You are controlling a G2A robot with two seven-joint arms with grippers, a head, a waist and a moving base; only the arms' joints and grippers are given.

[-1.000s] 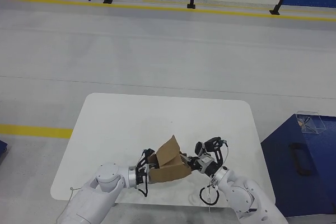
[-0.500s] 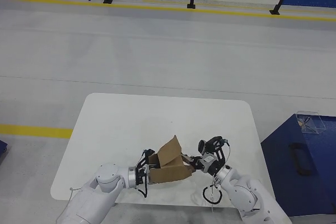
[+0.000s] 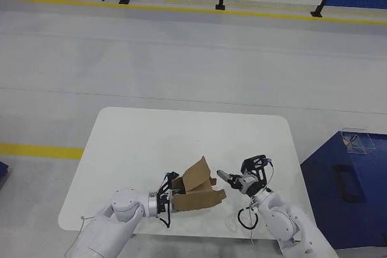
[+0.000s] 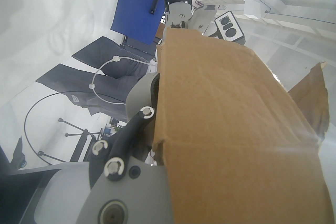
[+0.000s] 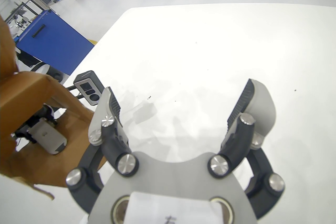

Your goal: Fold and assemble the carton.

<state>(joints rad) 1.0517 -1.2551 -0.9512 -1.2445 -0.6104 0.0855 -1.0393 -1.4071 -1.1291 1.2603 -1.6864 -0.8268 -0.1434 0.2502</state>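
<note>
The white table [image 3: 180, 135] is your biggest thing here, with a blue cabinet [image 3: 348, 187] standing on the floor off its right side. The carton [image 3: 193, 198] is at the near edge of the table, roughly in the middle. It's brown cardboard, only partly folded, with one flap sticking up at an angle on its far side and another flap hanging out toward the right.

Your left gripper [image 3: 172, 191] is at the carton's left end and clamped onto it. From the right wrist you can see one of its fingers [image 5: 47, 139] inside the cardboard, and from the left wrist the other finger [image 4: 143, 93] sits against the outside of the panel.

Your right gripper [image 5: 181, 96] is just beside the carton's right end, pointing left at it. Its fingers are spread wide with nothing between them, just bare table underneath.
</note>
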